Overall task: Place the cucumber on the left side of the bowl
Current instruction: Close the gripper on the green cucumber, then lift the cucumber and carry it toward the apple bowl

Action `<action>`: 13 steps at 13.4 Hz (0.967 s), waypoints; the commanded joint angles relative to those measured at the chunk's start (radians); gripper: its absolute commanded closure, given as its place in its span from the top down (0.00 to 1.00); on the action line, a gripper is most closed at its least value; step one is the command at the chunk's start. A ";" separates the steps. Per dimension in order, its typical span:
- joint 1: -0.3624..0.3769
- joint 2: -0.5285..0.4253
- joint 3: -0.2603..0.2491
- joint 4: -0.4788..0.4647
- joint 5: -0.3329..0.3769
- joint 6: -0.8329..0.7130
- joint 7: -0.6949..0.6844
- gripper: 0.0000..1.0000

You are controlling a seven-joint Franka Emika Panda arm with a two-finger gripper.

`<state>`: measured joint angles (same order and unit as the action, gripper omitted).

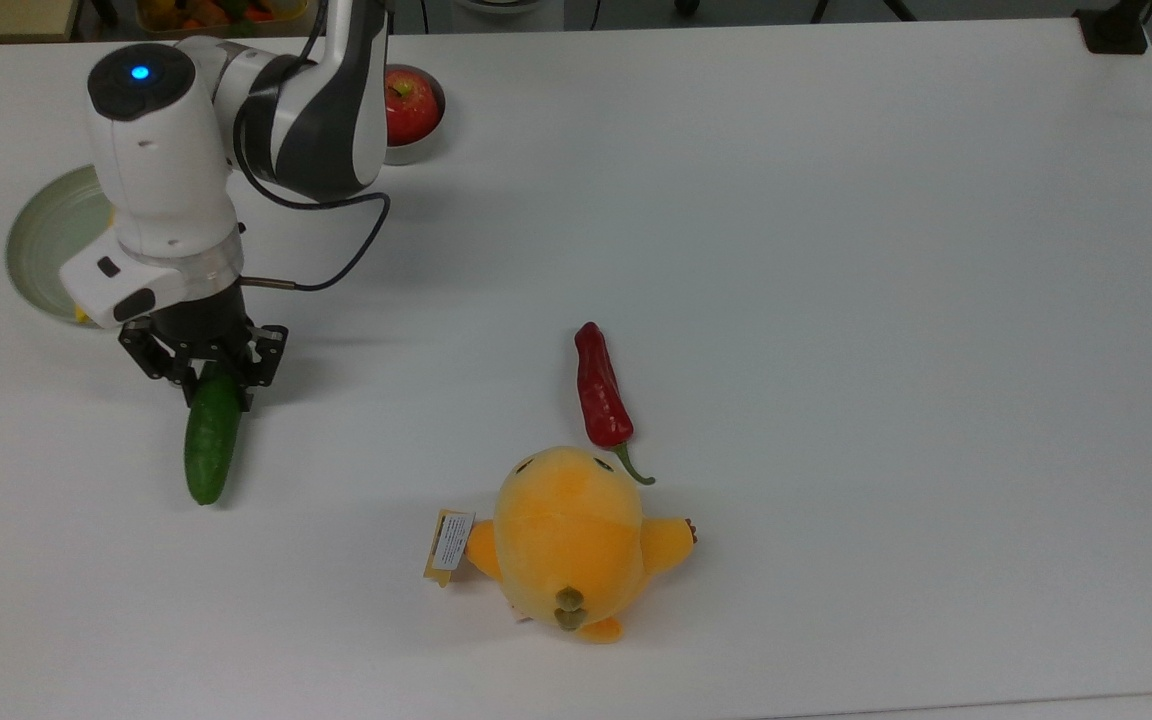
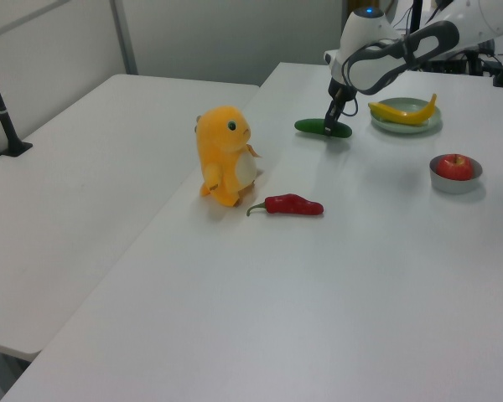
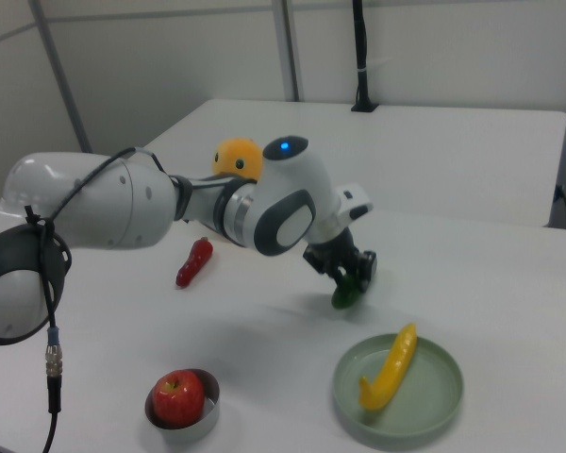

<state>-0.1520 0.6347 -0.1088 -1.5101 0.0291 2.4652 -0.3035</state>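
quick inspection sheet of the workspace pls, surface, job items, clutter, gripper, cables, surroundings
surface: white table, no spills seen.
job's things: cucumber lying near the top view's left; grey bowl at the far edge, holding a red apple.
clutter: red chilli pepper beside a yellow plush toy; pale green plate with a banana.
gripper: gripper shut on the cucumber's near end.
cables: black cable looping from the wrist above the table.
surroundings: second white table alongside, grey partition walls behind.
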 commanded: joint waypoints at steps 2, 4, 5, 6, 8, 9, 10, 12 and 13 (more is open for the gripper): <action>0.012 -0.189 0.004 -0.018 0.005 -0.179 0.018 0.08; 0.025 -0.291 0.006 -0.021 0.011 -0.306 0.018 0.09; 0.044 -0.363 0.005 -0.019 0.032 -0.425 0.020 0.09; 0.060 -0.441 0.006 -0.022 0.044 -0.540 0.020 0.10; 0.100 -0.538 0.006 -0.028 0.051 -0.760 0.020 0.12; 0.124 -0.572 0.006 -0.033 0.052 -0.837 0.020 0.12; 0.146 -0.602 0.006 -0.047 0.055 -0.903 0.020 0.12; 0.210 -0.688 0.006 -0.117 0.095 -1.064 0.020 0.12; 0.238 -0.725 0.006 -0.166 0.119 -1.110 0.021 0.12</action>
<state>0.0248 0.0055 -0.0963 -1.5407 0.1007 1.4395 -0.2918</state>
